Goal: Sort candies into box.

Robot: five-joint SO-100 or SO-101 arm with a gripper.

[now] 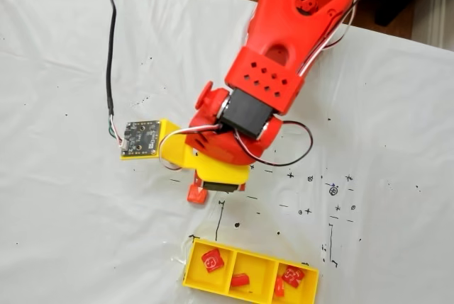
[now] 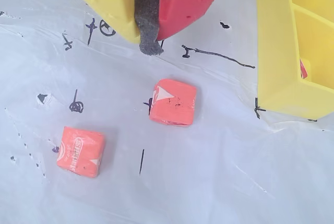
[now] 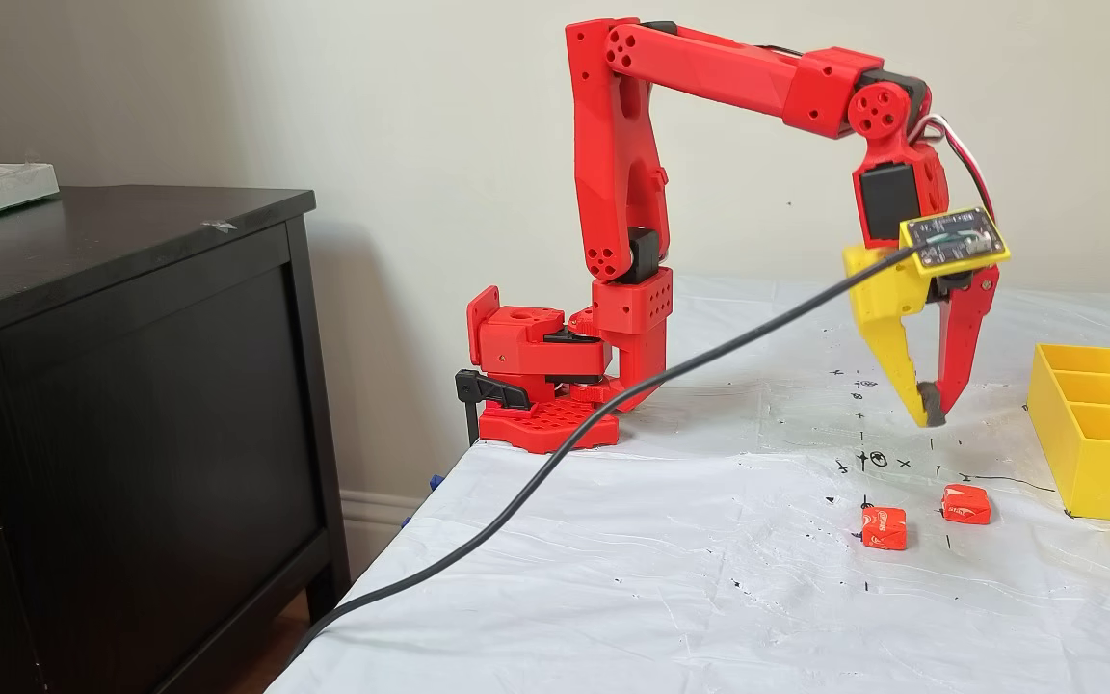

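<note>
Presently two small square orange-red wrapped candies lie loose on the white plastic-sheeted desk [image 3: 671,588]. In the wrist view, the nearer candy [image 2: 80,151] sits toward the lower left; the farther candy [image 2: 173,102] lies almost directly below the fingertips, a little toward the camera, squarely placed with no marked long axis.

The gripper [image 2: 151,36], one yellow finger and one red finger with a grey foam pad at the tips, hangs above the desk with its tips brought together and nothing between them. In a fixed view it [image 3: 931,413] stands clear of the surface, above and behind both loose pieces.

Beyond, the shallow bright yellow three-compartment plastic box [image 3: 1109,453] rests well to the right of the loose pieces. In a fixed view the box [image 1: 191,276] already holds red candies in all compartments.

Judgement: the next move calls for parting the fingers and a short descent onto the farther candy.
</note>
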